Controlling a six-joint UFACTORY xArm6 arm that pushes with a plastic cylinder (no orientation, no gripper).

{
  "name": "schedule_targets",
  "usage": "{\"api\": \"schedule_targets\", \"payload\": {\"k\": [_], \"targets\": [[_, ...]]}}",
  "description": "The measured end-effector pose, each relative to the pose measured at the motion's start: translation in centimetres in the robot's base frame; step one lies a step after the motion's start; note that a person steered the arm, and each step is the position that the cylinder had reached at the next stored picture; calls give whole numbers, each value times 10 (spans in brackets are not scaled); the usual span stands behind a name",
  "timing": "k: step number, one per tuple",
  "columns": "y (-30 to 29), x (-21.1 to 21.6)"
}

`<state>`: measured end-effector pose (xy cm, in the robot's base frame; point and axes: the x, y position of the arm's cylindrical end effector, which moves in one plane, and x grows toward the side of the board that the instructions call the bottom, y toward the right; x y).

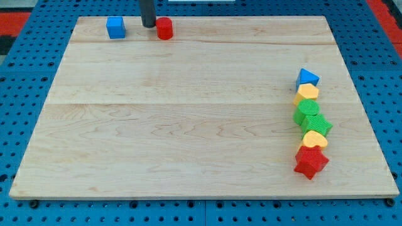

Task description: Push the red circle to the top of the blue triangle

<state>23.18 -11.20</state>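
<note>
The red circle, a short red cylinder, stands near the board's top edge, left of centre. My tip is at its left side, very close or touching. The blue triangle is at the view's right, at the top of a column of blocks, far from the red circle.
A blue cube sits left of my tip near the top edge. Below the blue triangle run a yellow block, a green block, a green star, a yellow heart and a red star. The wooden board lies on a blue pegboard.
</note>
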Motion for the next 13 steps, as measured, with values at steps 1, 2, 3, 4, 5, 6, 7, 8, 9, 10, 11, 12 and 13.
{"api": "schedule_targets", "payload": {"k": [1, 2, 3, 4, 5, 6, 7, 8, 9, 10, 11, 12, 13], "targets": [[25, 5], [31, -2], [62, 2], [106, 11], [134, 17], [152, 21], [171, 27], [192, 34], [226, 49], [234, 36], [239, 28], [268, 46], [286, 64]]}}
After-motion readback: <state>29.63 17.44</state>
